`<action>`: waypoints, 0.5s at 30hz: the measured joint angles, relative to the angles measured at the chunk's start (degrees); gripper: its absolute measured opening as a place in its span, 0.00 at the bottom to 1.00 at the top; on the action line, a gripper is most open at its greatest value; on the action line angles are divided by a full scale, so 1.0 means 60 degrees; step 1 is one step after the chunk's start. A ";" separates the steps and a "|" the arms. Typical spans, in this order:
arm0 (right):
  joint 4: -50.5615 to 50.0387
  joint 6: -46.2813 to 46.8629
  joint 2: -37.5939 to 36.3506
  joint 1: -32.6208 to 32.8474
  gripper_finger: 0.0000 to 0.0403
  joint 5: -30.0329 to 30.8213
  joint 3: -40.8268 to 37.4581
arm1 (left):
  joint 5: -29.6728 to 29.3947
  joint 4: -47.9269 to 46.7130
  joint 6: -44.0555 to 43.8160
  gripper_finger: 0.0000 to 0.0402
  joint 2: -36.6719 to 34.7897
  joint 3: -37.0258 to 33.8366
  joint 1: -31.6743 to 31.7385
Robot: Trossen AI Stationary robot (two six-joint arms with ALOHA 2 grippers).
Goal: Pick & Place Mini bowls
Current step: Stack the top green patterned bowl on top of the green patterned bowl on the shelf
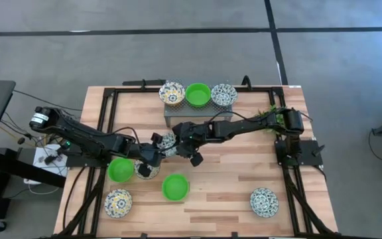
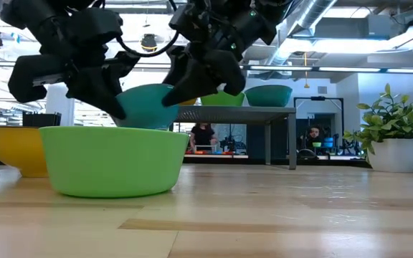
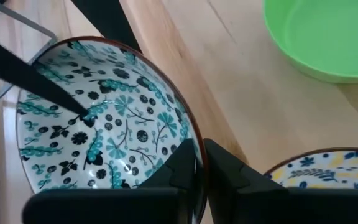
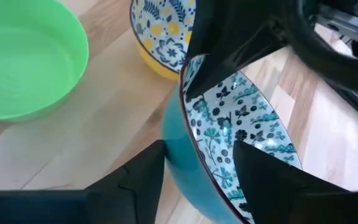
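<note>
A mini bowl, teal outside with a blue floral pattern inside (image 1: pixel 168 141) (image 2: pixel 145 104), hangs tilted in the air between both grippers. My left gripper (image 1: pixel 156 151) (image 3: pixel 201 165) is shut on its rim. My right gripper (image 1: pixel 181 143) (image 4: pixel 194 165) is open. One of its fingers (image 4: pixel 263 171) is inside the bowl and the other (image 4: pixel 138 174) outside its wall. On the table rest two green bowls (image 1: pixel 119 169) (image 1: pixel 175 187), a yellow-patterned bowl (image 1: pixel 146 171), and patterned bowls (image 1: pixel 118 202) (image 1: pixel 264 201). My left gripper pinches the lifted bowl's rim (image 3: pixel 194 146), one finger inside the bowl and one outside. The bowl is clear of the table and tilted. My right gripper straddles the opposite rim (image 4: pixel 188 127); I cannot tell whether its fingers touch the bowl.
A grey perforated rack (image 1: pixel 178 109) at the far side carries three bowls: yellow-patterned (image 1: pixel 172 93), green (image 1: pixel 198 94), blue-patterned (image 1: pixel 223 94). A small plant (image 1: pixel 270 114) (image 2: pixel 393 136) stands at the right. Black frame rails border the table. Bare wood lies near the middle right (image 1: pixel 231 172).
</note>
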 joint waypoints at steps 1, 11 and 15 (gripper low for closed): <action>-0.0027 -0.0017 -0.0001 0.0000 0.44 -0.0005 0.0000 | -0.0005 0.0010 0.0013 0.06 0.0000 0.0000 0.0007; -0.0217 -0.0024 0.0003 0.0004 0.23 -0.0716 -0.0028 | -0.0041 0.0222 0.0013 0.13 -0.0011 0.0004 0.0003; -0.0354 -0.0012 0.0003 0.0015 0.16 -0.0790 -0.0036 | -0.0074 0.0501 0.0007 0.17 -0.0011 0.0004 0.0003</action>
